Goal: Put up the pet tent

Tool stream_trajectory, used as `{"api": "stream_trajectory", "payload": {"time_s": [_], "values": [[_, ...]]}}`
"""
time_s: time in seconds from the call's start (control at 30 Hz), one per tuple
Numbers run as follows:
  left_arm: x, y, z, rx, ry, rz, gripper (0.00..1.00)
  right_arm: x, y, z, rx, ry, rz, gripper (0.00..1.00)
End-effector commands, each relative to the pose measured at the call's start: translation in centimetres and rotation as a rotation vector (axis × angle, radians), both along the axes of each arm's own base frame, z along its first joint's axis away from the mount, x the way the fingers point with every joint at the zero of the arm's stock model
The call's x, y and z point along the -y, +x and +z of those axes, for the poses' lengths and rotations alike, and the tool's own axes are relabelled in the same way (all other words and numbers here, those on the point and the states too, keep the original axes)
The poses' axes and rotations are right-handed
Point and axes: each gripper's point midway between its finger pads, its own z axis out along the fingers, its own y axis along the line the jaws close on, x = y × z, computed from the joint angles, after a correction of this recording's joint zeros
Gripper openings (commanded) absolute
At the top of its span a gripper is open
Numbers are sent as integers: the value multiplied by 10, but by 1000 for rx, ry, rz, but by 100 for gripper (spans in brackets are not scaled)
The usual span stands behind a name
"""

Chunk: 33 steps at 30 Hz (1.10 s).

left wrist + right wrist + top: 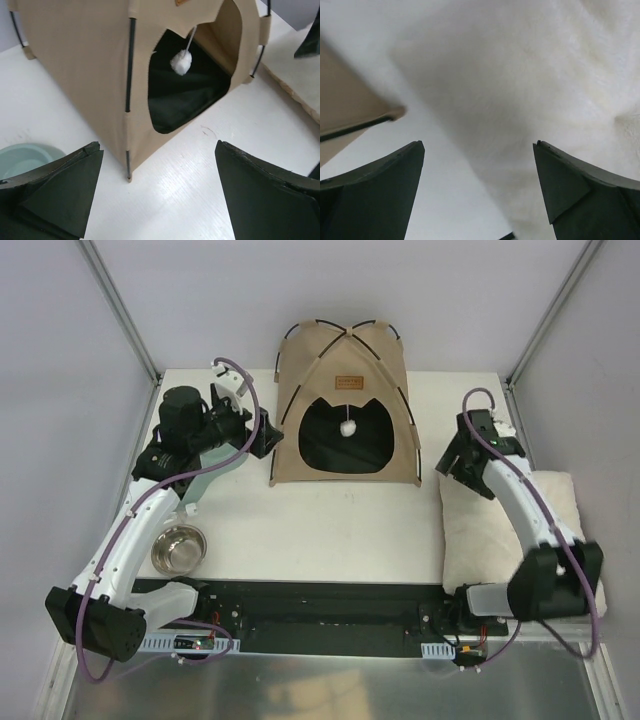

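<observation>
Item: tan fabric pet tent (345, 405), domed, on thin black poles (130, 65), upright at the middle of the white table's (330, 530) far edge. Contents: black lining; white pom-pom (181, 62) hanging in the opening. Beside its left wall, not touching: left fingers (60, 190), spread wide. Near its right near corner: right fingers (375, 195), spread wide, over fluffy cream cushion (500, 530) at the right edge. Round steel bowl (179, 548) towards the near-left corner.

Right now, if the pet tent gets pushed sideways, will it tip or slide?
Likely slide: the pet tent looks light, with a broad base on the smooth table. Its fabric walls would probably dent, since only thin black poles stiffen them.
</observation>
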Motion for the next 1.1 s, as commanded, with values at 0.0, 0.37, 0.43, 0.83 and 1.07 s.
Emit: {"api": "stream_trajectory", "payload": {"time_s": [0.0, 0.37, 0.43, 0.83, 1.07], "values": [[-16, 16, 27, 112, -3, 109, 99, 39, -9, -62, -248, -200, -37, 99], [-15, 7, 32, 43, -68, 131, 97, 26, 11, -113, -307, -120, -24, 19], [-5, -3, 33, 24, -98, 61, 95, 18, 18, -92, -220, -70, -26, 0], [20, -20, 12, -80, -172, 18, 92, -60, 22, 87, 335, 466, 17, 0], [-14, 20, -10, -31, -4, 223, 93, -91, -21, 164, 459, 584, 265, 0]]}}
